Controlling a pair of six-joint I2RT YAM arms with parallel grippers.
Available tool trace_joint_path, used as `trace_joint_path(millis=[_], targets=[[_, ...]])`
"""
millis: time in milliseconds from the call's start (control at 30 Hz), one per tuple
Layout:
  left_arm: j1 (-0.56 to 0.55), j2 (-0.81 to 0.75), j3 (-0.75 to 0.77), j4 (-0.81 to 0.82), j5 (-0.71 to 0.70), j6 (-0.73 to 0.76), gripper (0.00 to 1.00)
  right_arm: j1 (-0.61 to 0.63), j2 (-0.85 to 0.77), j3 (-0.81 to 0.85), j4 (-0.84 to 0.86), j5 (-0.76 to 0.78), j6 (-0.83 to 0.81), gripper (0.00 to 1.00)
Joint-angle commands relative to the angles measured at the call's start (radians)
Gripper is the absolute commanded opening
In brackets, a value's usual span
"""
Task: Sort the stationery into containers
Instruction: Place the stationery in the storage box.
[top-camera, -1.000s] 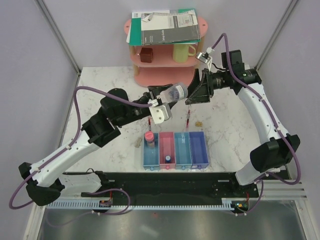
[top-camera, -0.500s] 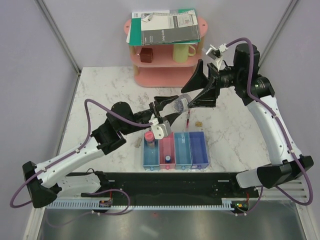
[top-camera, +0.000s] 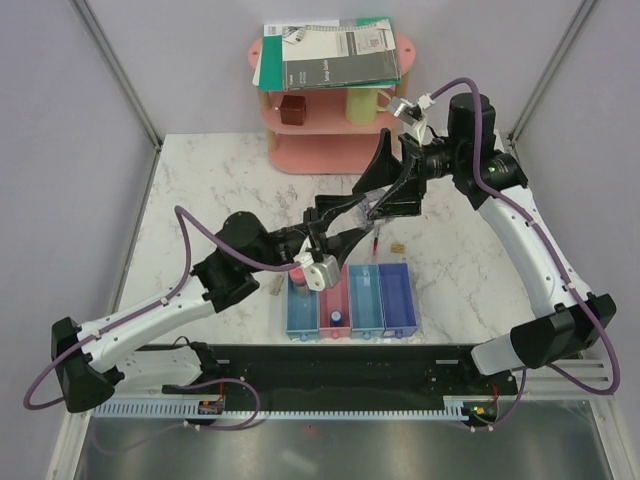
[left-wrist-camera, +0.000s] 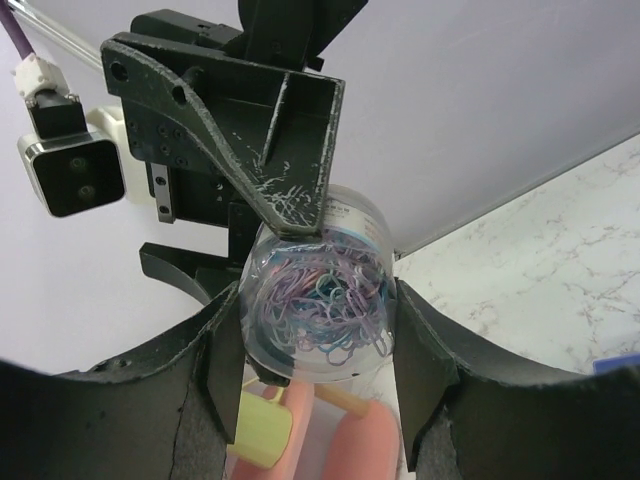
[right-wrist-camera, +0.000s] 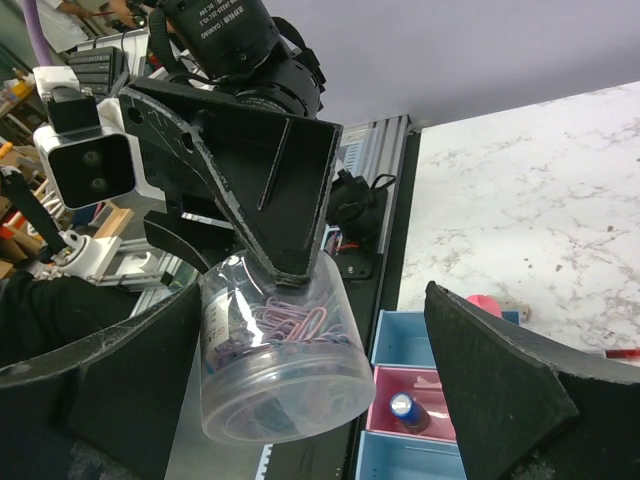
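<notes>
High over the desk (top-camera: 220, 190), near the far end of the trays (top-camera: 396, 300), the left claw (top-camera: 360, 217) pinches a clear jar of coloured paper clips (left-wrist-camera: 318, 305) by its sides. The right claw (right-wrist-camera: 312, 330) is spread wide around the same jar, one finger just beside it. Below, a pink cylinder (top-camera: 298, 272) sits in the blue tray, a blue-capped tube (top-camera: 339, 317) in the pink one, and a tan block (top-camera: 397, 245) lies on the desk.

Pale lilac walls (top-camera: 60, 150) enclose a white marble table (top-camera: 210, 180); a pink shelf rack (top-camera: 320, 155) stands at 12 o'clock.
</notes>
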Motion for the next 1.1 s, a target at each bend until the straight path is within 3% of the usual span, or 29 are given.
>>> trace_joint_path(millis=[0, 267, 600, 1067], targets=[[-0.039, -0.073, -0.047, 0.14, 0.074, 0.079, 0.02, -0.007, 0.026, 0.021, 0.107, -0.041, 0.031, 0.98], [-0.04, -0.104, -0.189, 0.312, -0.009, 0.195, 0.02, -0.015, 0.006, 0.0, 0.227, -0.041, 0.143, 0.98], [0.0, -0.05, -0.207, 0.504, -0.046, 0.257, 0.02, -0.015, -0.013, -0.049, 0.273, -0.041, 0.206, 0.98], [0.113, -0.033, -0.219, 0.556, -0.002, 0.22, 0.02, -0.013, -0.03, -0.066, 0.279, -0.042, 0.238, 0.98]])
